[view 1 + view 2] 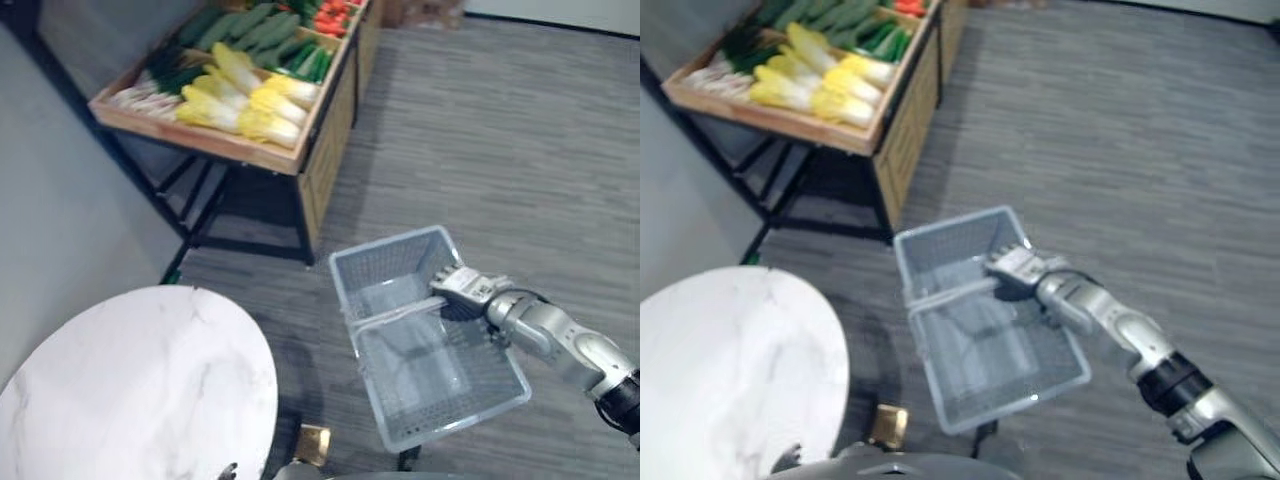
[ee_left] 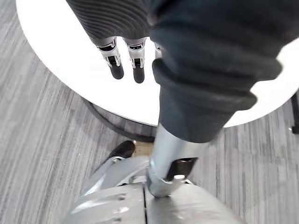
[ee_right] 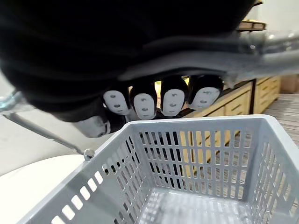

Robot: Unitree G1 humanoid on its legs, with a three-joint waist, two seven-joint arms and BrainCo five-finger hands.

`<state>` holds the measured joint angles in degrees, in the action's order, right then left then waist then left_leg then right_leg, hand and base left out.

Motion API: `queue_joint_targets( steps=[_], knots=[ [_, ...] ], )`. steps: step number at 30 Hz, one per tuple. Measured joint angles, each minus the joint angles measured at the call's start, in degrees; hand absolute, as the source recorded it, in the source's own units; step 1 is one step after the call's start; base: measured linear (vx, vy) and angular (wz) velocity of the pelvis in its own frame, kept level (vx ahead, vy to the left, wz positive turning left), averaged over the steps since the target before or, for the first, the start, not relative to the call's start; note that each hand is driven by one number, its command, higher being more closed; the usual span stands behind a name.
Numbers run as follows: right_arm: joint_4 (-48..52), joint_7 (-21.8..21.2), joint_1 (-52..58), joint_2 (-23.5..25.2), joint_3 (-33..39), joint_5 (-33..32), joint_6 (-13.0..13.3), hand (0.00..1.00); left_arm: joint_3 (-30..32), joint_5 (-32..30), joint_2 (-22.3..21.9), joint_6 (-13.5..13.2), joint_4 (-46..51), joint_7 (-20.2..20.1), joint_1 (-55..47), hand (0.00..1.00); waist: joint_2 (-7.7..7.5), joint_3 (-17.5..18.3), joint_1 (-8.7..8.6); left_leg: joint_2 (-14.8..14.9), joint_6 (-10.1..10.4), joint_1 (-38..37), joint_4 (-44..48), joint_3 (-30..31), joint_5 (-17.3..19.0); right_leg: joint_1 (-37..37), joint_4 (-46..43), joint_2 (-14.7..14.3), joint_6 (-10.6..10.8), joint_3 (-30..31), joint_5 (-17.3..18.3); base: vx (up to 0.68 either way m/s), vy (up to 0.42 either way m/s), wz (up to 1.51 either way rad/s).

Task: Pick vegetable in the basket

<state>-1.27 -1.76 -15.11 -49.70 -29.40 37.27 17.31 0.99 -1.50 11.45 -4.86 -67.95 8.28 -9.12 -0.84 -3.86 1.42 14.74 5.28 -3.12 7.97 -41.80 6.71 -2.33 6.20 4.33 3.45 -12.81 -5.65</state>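
While your R hand [image 1: 462, 287] curls its fingers round the wire handle [image 1: 395, 316], the grey basket [image 1: 385, 262] sits slightly tilted over the carpet floor [image 1: 500, 130]. You can't tell whether it touches the floor. In the R wrist view the dark fingertips hook under the handle bar, w/ the basket's slotted walls right below them. The vegetables [image 1: 250, 100] lie well apart from the basket, beyond it & to its left, in a wooden stand [image 1: 250, 150]: pale yellow cabbages in front, green cucumbers behind. Your L hand [image 2: 124, 60] hangs w/ fingers straight & relaxed, holding nothing, over the white round table [image 1: 130, 380] left of the basket.
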Motion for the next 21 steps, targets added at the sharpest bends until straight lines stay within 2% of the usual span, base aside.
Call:
queue_joint_targets(
  steps=[3, 5, 7, 8, 9, 11, 12, 13, 14, 15, 16, 21],
  knots=[
    [-0.76, 0.24, 3.3, 0.06, 3.55, 0.42, 0.06, 1.0, 0.34, -1.56, 0.32, 0.0, 0.09, 0.26, -0.08, 0.0, 0.12, 0.1, -0.55, 1.56, 1.36, -0.45, 0.3, 0.21, -1.91, 0.09, 0.35, -1.68, -0.78, 0.17, 0.75, -0.1, -0.129, -0.14],
    [-3.32, 0.26, 3.97, 0.07, 4.37, 0.44, 0.12, 1.0, 1.01, -1.55, 0.28, 0.0, 0.18, 0.26, -0.49, 0.0, -0.06, -0.03, -0.68, 2.04, 1.32, -1.42, 0.85, 0.48, -3.33, 0.77, 0.36, -1.97, -1.8, 0.18, 1.48, -0.08, -0.118, -0.13],
    [-5.99, 0.26, 4.15, 0.09, 4.31, 0.41, 0.19, 1.0, 1.8, -1.56, 0.15, -0.06, 0.93, 0.31, -1.56, 0.0, -0.37, -0.33, -0.59, 2.62, 0.96, -1.14, 4.55, 4.21, -4.26, 2.0, 0.32, -1.79, -1.74, 1.37, 1.42, -0.03, -0.1, -0.28],
    [-7.4, 0.26, 4.25, 0.05, 4.31, 0.41, 0.17, 1.0, 2.15, -1.55, -0.21, -0.14, 1.51, 0.39, -2.48, 0.0, -0.82, -0.61, 0.03, 1.81, 0.73, 0.18, 6.97, 9.79, -4.13, 2.69, 0.15, -1.17, -1.27, 3.24, 1.07, 0.01, -0.049, -0.5],
    [-8.57, 0.32, 4.25, -0.02, 4.5, 0.43, 0.01, 1.0, 2.35, -1.49, -0.85, -0.16, 1.72, 0.39, -3.14, 0.0, -0.59, -0.5, 0.33, -1.58, 1.16, 0.64, 5.56, 17.58, -2.06, 2.31, 0.02, -0.09, -1.14, 4.88, 0.9, -0.01, -0.013, -0.56],
    [-9.83, 0.32, 4.31, 0.05, 4.71, 0.5, -0.62, 1.0, 3.28, -1.42, -2.43, -0.68, 1.94, 0.45, -3.76, 0.0, 0.17, -0.81, 0.4, -5.28, 1.21, 1.42, 1.43, 24.06, -1.23, 1.08, 0.03, 0.4, -0.97, 6.85, 0.63, -0.05, 0.043, -0.49],
    [-10.21, 0.32, 4.71, 0.06, 5.02, 0.5, -0.68, 1.0, 3.37, -1.43, -2.7, -0.89, 1.93, 0.44, -3.76, 0.0, 0.54, -0.73, 0.34, -5.87, 1.27, 1.92, 0.02, 25.1, -1.35, 0.58, 0.03, 0.26, -0.81, 6.95, 0.52, -0.07, 0.063, -0.43],
    [-10.55, 0.31, 6.06, 0.06, 6.38, 0.5, -0.78, 1.0, 3.37, -1.44, -3.26, -1.11, 1.91, 0.29, -3.81, 0.0, 1.65, -1.04, 0.37, -6.14, 1.22, 2.06, -2.24, 25.53, -2.46, 0.05, 0.06, -0.64, -0.7, 6.91, 0.45, -0.06, 0.102, -0.29],
    [-10.74, 0.32, 7.31, 0.61, 7.41, 0.5, -0.84, 1.0, 3.9, -1.42, -3.73, -1.25, 1.86, 0.32, -3.89, 0.0, 2.55, -1.03, 0.32, -5.75, 0.88, 1.87, -3.32, 24.94, -0.74, -0.45, 0.35, -1.51, -0.68, 6.81, 0.39, -0.05, 0.112, -0.22],
    [-10.83, 0.32, 8.06, 1.18, 8.23, 0.5, -0.83, 1.0, 4.04, -1.42, -3.72, -1.24, 1.88, 0.31, -3.71, 0.0, 2.79, -1.03, 0.29, -5.72, 0.71, 1.78, -3.68, 25.13, -0.36, -0.56, 0.36, -1.37, -0.62, 6.7, 0.36, -0.02, 0.15, -0.16],
    [-11.02, 0.32, 8.81, 1.93, 8.86, 0.5, -0.83, 1.0, 4.23, -1.44, -3.32, -1.7, 2.01, 0.11, -3.65, 0.0, 1.46, -2.16, 0.3, -6.76, 0.48, 1.78, -3.59, 25.11, -0.19, -0.75, 0.36, -0.2, -0.29, 6.21, 0.14, 0.0, 0.117, -0.06],
    [-12.48, 0.43, 8.91, 4.38, 11.14, 0.49, -0.7, 1.0, 6.19, -1.45, -3.97, -2.02, 2.11, 0.02, -3.64, 0.0, 1.41, -2.47, 0.5, -8.4, -0.31, 1.75, -3.31, 25.3, 1.13, -1.42, 0.37, 1.4, 0.65, 6.34, -0.49, 0.01, 0.093, -0.08]
  ],
)
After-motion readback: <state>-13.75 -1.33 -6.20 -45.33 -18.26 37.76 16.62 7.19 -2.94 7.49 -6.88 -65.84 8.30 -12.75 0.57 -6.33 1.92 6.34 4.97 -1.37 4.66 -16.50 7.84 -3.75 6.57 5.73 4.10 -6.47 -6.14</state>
